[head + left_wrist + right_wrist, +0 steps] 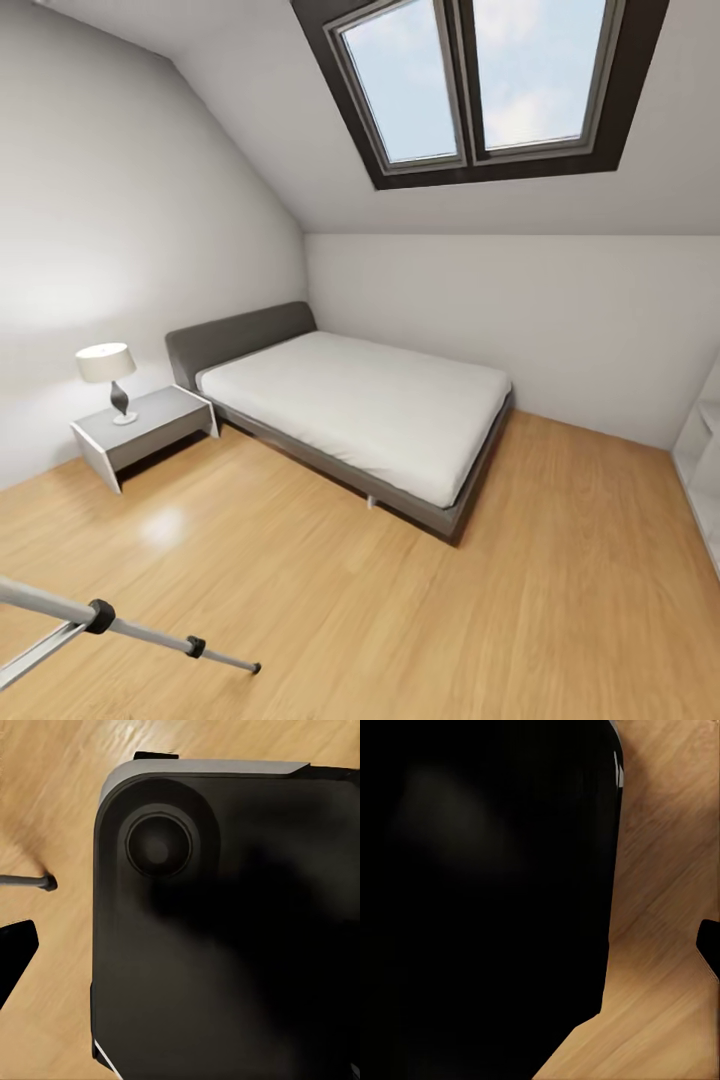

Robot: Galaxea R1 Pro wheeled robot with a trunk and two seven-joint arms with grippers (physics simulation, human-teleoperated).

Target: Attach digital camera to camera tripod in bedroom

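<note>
Silver-legged camera tripod (120, 628) at lower left of head view, one leg lying low over light wood floor (400, 620), long axis running left to right, black foot toward room centre. Nearer left arm, judging by foot tip in left wrist view. Digital camera location unknown. Claw state on both arms: cannot tell. Beyond: grey bed (350, 410), nightstand (145, 430), lamp (108, 375), skylight (480, 80).

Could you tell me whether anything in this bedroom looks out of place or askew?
Nothing stands out: the bed, lamp and nightstand sit tidily, and the camera tripod shows just its legs on the floor.
</note>
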